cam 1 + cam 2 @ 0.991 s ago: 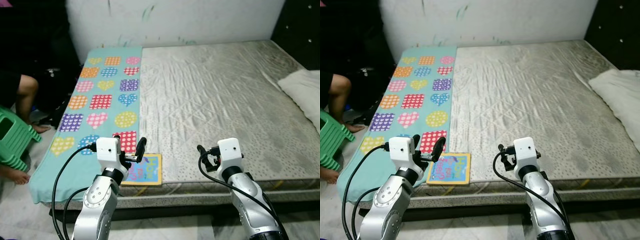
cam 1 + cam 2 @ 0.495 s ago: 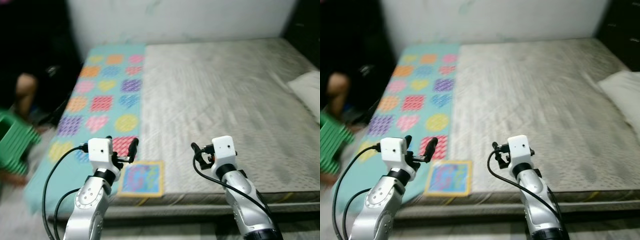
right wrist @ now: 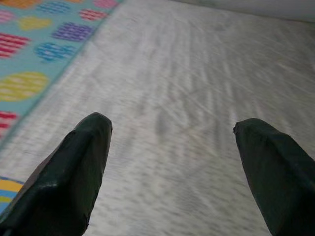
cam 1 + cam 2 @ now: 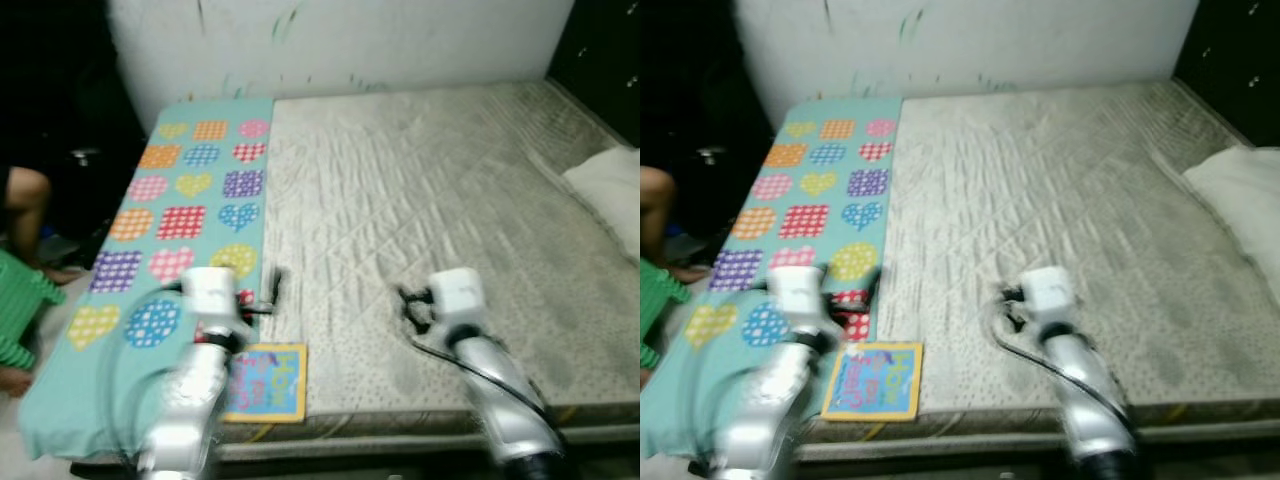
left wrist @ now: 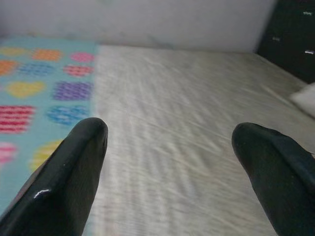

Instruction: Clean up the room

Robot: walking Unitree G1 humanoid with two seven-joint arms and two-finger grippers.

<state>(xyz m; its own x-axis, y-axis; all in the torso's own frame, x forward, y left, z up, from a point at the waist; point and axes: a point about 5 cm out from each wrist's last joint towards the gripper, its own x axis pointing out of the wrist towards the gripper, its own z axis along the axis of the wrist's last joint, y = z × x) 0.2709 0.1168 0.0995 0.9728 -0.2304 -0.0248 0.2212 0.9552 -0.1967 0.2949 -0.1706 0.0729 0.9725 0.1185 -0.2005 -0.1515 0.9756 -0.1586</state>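
Note:
A colourful picture book [image 4: 265, 382] lies flat on the grey mattress [image 4: 430, 190] at its front edge, beside a teal blanket with coloured hearts [image 4: 170, 210]. My left gripper [image 4: 262, 292] hovers open just behind the book, over the blanket's edge. My right gripper [image 4: 412, 305] is open over bare mattress, to the book's right. In the left wrist view the left gripper [image 5: 170, 147] has wide-spread fingers with nothing between them. The right gripper [image 3: 172, 142] is equally wide, and the book's corner [image 3: 6, 191] peeks in beside one finger. Both arms are blurred.
A white pillow [image 4: 608, 185] lies at the mattress's right edge. A person's leg [image 4: 22, 200] and a green plastic stool [image 4: 20, 310] are on the floor left of the bed. A scribbled white wall [image 4: 330, 40] stands behind, with dark furniture [image 4: 600, 50] at far right.
The whole view has shifted and blurred, so the camera moved. Both arms now reach further over the bed, with the left gripper past the book. Both grippers stay open.

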